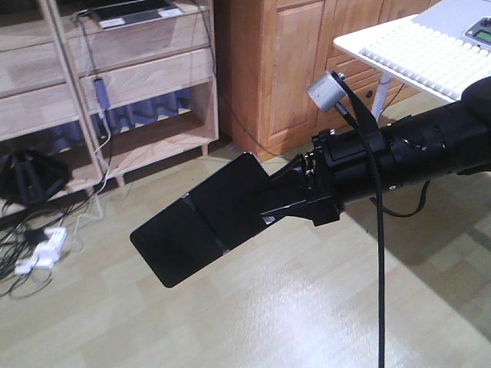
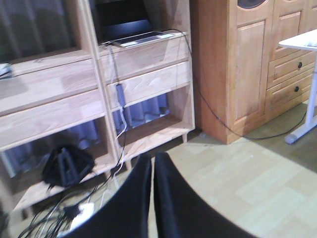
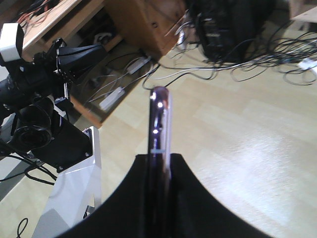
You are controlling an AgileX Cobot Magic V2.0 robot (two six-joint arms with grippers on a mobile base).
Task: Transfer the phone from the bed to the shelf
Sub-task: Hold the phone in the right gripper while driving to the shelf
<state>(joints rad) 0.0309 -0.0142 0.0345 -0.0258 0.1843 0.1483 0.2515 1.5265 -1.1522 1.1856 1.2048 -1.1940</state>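
The phone [image 1: 203,226], a glossy black slab with a seam across its middle, hangs in the air above the wooden floor. My right gripper [image 1: 280,207] is shut on its right end, and the free end points left and down toward the shelf [image 1: 138,77]. From the right wrist the phone [image 3: 159,124] shows edge-on, clamped between the two dark fingers of the right gripper [image 3: 159,163]. My left gripper [image 2: 152,166] is shut with nothing in it and faces the light-wood shelf [image 2: 143,82]. The bed is out of view.
A grey laptop [image 1: 130,11] lies on an upper shelf board. A black object [image 1: 31,176] sits on the bottom board, with a power strip and cables [image 1: 42,249] on the floor. An orange-wood cabinet [image 1: 276,69] and a white desk [image 1: 430,50] stand to the right.
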